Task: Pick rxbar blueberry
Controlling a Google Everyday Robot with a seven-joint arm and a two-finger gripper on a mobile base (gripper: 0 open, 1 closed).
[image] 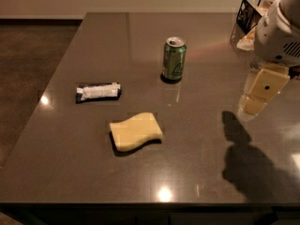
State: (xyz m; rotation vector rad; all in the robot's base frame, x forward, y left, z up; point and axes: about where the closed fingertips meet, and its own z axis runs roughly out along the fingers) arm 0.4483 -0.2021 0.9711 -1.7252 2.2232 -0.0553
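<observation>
The rxbar blueberry lies flat on the dark table at the left, a dark blue wrapper with a pale centre panel. My gripper hangs above the table's right side, far to the right of the bar and well apart from it. Its pale yellowish fingers point down and left over the bare table top. Its shadow falls on the table below it.
A green soda can stands upright at the table's middle back. A pale yellow wavy sponge lies in front of the bar, nearer the front edge. A black wire basket stands at the back right corner.
</observation>
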